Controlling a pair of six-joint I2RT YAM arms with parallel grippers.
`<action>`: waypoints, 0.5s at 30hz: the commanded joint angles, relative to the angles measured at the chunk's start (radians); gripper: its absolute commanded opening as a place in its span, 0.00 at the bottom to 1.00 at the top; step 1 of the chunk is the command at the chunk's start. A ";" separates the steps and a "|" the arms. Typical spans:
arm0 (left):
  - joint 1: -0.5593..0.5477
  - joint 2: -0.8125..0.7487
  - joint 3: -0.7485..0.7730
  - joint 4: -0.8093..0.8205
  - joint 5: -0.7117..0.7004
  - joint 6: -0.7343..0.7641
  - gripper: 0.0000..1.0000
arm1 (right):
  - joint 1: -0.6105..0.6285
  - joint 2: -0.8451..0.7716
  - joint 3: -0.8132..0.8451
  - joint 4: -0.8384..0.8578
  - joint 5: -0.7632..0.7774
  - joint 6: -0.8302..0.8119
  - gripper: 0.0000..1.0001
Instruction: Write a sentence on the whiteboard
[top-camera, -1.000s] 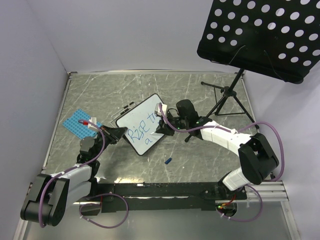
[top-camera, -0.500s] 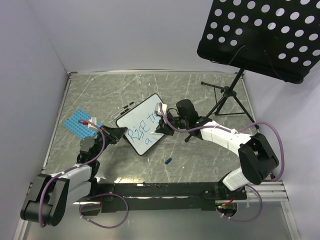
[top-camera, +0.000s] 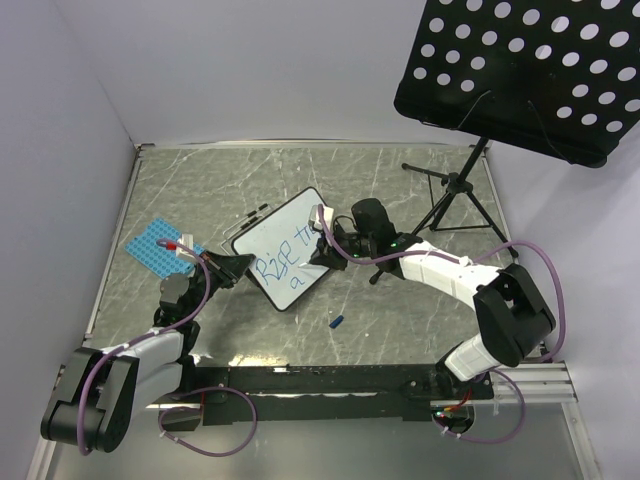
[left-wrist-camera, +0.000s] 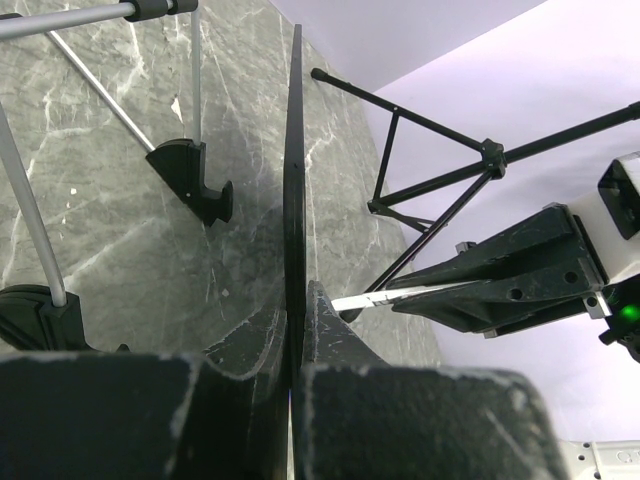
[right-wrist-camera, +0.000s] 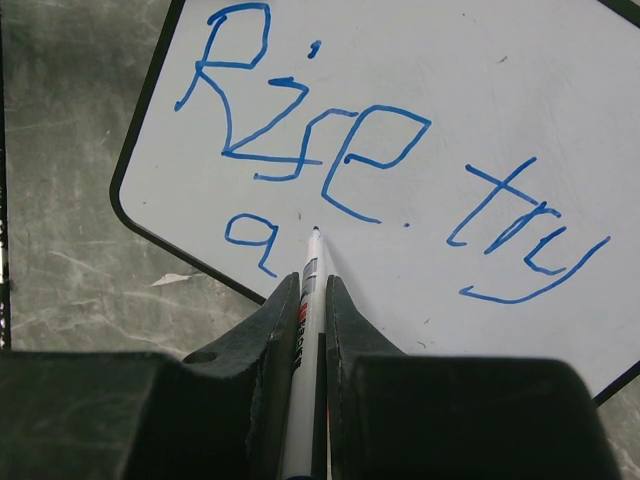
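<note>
Where the grey marbled bench (top-camera: 200, 180) lies beneath two robot arms, a small whiteboard (top-camera: 290, 240) with a thin black frame rests at an angle. The left end effector (top-camera: 236, 268) is clamped on the whiteboard's lower left edge. Seen from the left wrist, that thin black edge runs straight up from between the two closed fingers (left-wrist-camera: 250, 345). The right end effector (top-camera: 322, 252) reaches in over the whiteboard's right side, pinched tight on a white marker (right-wrist-camera: 309, 272).

On the whiteboard, the blue handwritten sentence (right-wrist-camera: 370, 170) reads "Rise try" on one line, with a single letter "a" beneath the word "Rise". The marker's tip points at the whiteboard just to the right of that "a". Whether the tip touches the surface cannot be told.

A small blue cap (top-camera: 337, 322) lies on the bench just below the whiteboard. A blue studded plate (top-camera: 150, 245) lies to the whiteboard's left, well apart from it. The whiteboard's thin stand legs stick out just beyond its upper left edge. A black perforated music stand (top-camera: 520, 70) rises to the whiteboard's upper right.
</note>
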 joint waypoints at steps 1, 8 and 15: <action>-0.009 -0.018 -0.077 0.085 0.015 -0.012 0.01 | -0.006 0.018 0.017 0.024 -0.006 -0.023 0.00; -0.010 -0.022 -0.076 0.077 0.011 -0.012 0.01 | -0.006 0.007 0.009 0.007 -0.013 -0.038 0.00; -0.010 -0.025 -0.076 0.073 0.009 -0.012 0.01 | -0.006 0.012 -0.003 -0.008 -0.009 -0.051 0.00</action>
